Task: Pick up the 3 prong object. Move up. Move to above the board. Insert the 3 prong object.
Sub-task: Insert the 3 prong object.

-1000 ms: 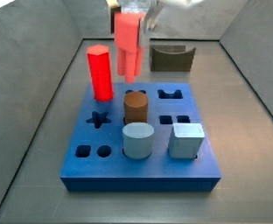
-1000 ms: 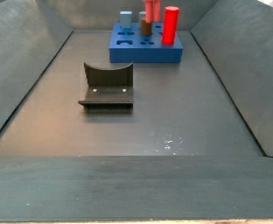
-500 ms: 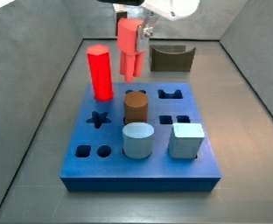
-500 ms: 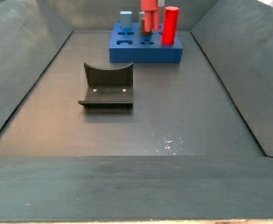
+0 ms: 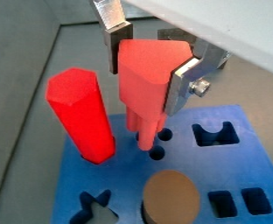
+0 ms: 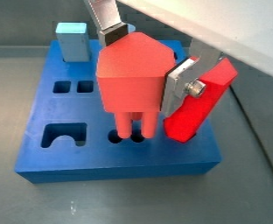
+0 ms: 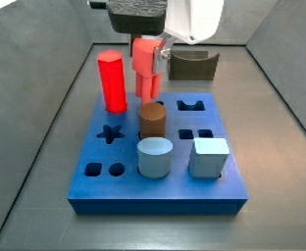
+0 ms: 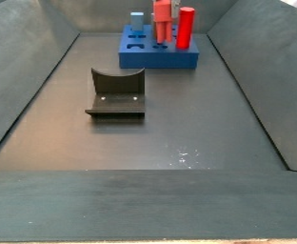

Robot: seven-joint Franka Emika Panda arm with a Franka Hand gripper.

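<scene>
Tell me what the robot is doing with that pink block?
The robot's hand is holding the 3 prong object and has it right over the blue board. In a wrist view its prongs reach down to small holes in the board, next to a bright red post. It does not look pushed all the way in yet.

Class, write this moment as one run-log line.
stage: insert | gripper: jaws shut on 3 prong object, above board | prongs: at holes beside red hexagonal post | seated: cannot tell
</scene>
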